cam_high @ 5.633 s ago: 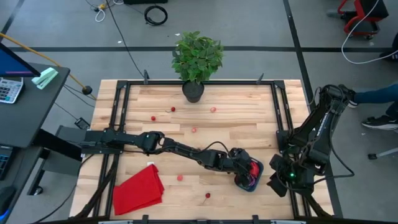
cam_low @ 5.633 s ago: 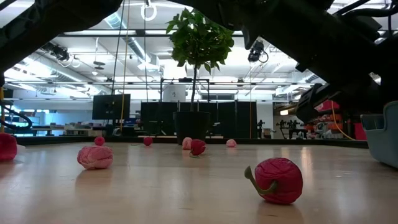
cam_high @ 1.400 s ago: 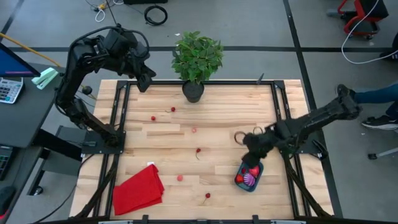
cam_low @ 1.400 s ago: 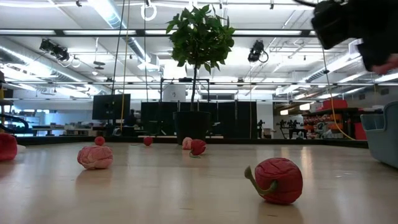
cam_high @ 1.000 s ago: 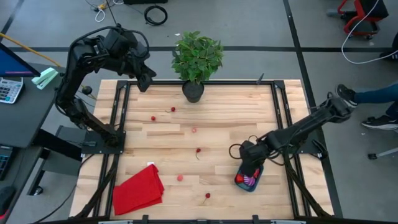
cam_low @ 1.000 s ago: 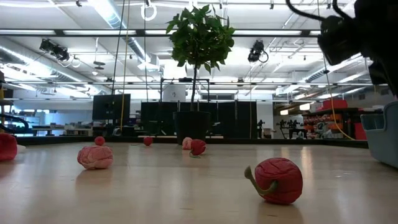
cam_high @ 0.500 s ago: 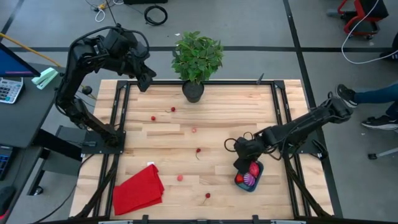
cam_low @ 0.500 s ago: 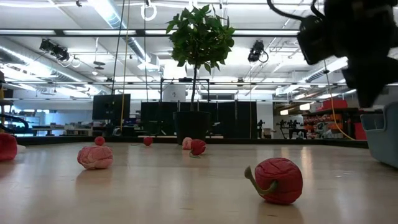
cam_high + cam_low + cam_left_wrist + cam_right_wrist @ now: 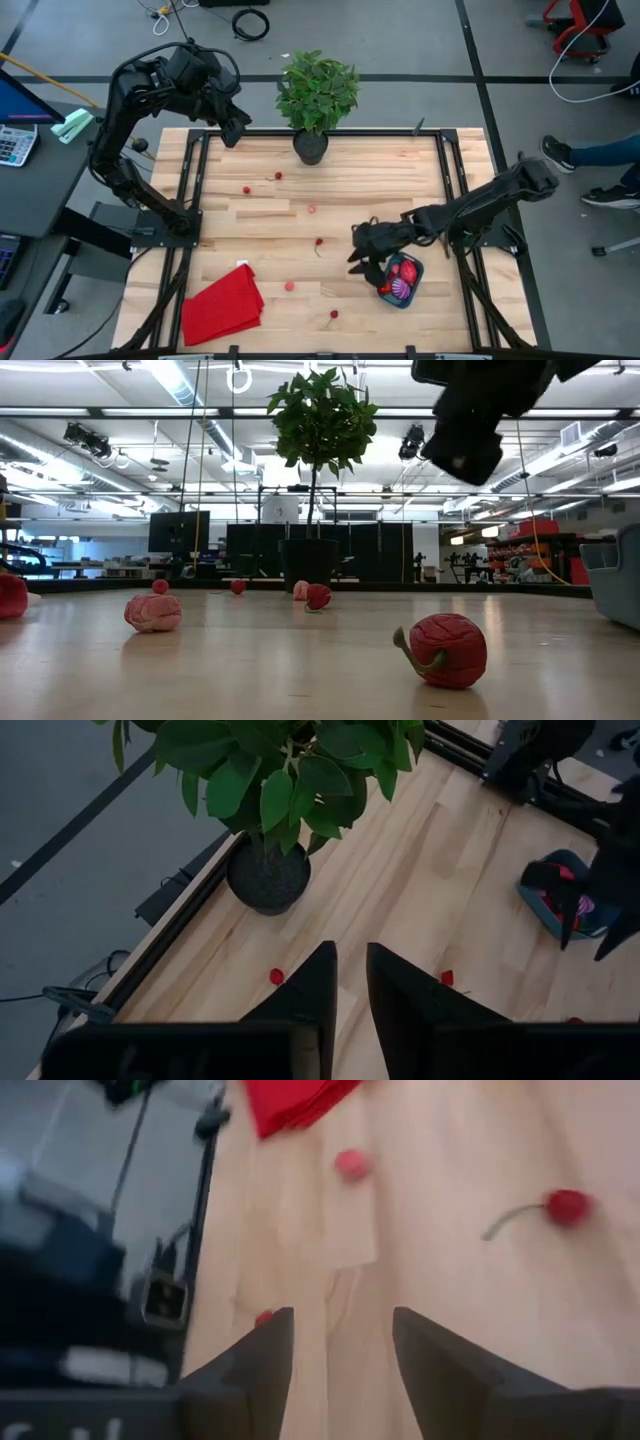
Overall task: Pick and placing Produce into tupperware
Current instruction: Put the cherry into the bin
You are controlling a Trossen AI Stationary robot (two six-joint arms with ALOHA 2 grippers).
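The teal tupperware stands near the table's right near corner and holds red pieces and the purple-striped one; it also shows at the low view's right edge. Small red and pink produce pieces lie scattered on the wood: a stemmed one, a pink one, another, and several farther back. My right gripper hangs open above bare wood just left of the tub, holding nothing. My left gripper waits raised over the far left corner, its fingers a narrow gap apart.
A potted plant stands at the middle of the far edge. A folded red cloth lies at the near left corner. Black rails frame the table's sides. Bare wood lies between the scattered pieces in the middle.
My right gripper has swung from above the tub toward the table's left, ending over bare wood just left of the tub. The tub and the scattered pieces have stayed in place.
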